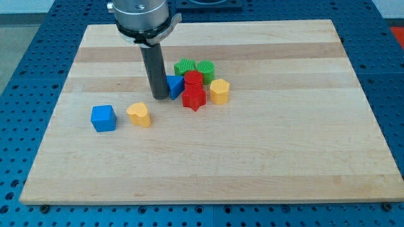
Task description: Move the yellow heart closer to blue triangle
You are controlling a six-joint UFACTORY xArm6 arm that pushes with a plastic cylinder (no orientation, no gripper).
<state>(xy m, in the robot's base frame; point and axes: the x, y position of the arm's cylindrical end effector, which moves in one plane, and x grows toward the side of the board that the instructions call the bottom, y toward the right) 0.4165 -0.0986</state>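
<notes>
Wooden counter [265,157]; no claw, tip [160,97] beside blue triangle [174,85]. Yellow heart [139,115] lower left: light, rigid, push its left face.

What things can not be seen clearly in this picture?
- Blue triangle: its left part is hidden behind the rod; whether my tip touches it cannot be told.
- Green blocks: lower parts hidden by the red blocks.
- Arm above the rod: cut off by the view's top edge.
</notes>
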